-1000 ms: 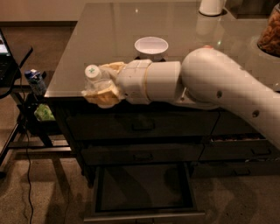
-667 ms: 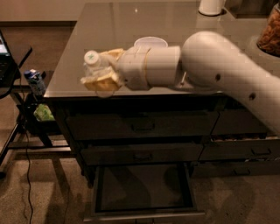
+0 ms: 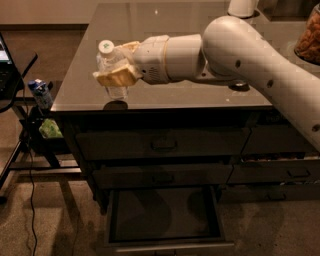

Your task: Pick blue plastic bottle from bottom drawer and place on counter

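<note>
My gripper [image 3: 114,67] is shut on the blue plastic bottle [image 3: 112,70], a small clear bottle with a white cap, held upright just above the front left corner of the counter [image 3: 165,35]. Its base hangs a little over the glossy grey top, with a dark shadow under it. The bottom drawer [image 3: 165,215] stands pulled open below, its dark flat inside bare. My white arm reaches in from the right across the counter.
Two closed drawers [image 3: 162,145] sit above the open one. A bottle with a blue cap [image 3: 40,94] stands by a black side table [image 3: 15,65] at the left. A white object [image 3: 242,7] and a bowl of brown food [image 3: 309,37] are at the counter's far right.
The gripper has lifted the bottle higher and moved it back over the counter's front left corner. The arm now covers the white bowl that showed earlier.
</note>
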